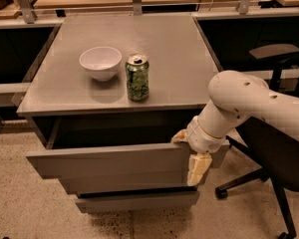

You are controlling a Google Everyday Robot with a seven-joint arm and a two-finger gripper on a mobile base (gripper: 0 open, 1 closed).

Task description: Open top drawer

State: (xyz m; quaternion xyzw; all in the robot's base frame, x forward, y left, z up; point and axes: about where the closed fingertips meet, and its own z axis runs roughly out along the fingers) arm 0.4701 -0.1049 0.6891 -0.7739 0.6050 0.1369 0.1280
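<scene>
The top drawer [109, 161] is pulled out from the grey desk [164, 44]. Its flat front panel stands forward of the desk edge, and a dark gap shows between the panel and the desk body. The inside of the drawer is in shadow, so I cannot tell what it contains. Below it sit two slimmer drawer fronts [134, 193], each one set a little further back than the one above.

The tool [192, 156] is at the 3 o'clock end of the top drawer's front panel, touching it or just beside it. One beige part of it hangs down in front of the panel's corner, and another beige part lies at the panel's upper edge. The tool is open and does not grip the panel; whether it is closing, I cannot tell. The white arm [244, 103] comes to it from the 2 o'clock direction.

On the desk top stands a green can [137, 77], upright, near the front edge. A white bowl [100, 62] is just beside it at about 10 o'clock, not touching. A dark office chair [279, 173] stands at the 3 o'clock side of the desk, behind the arm.
</scene>
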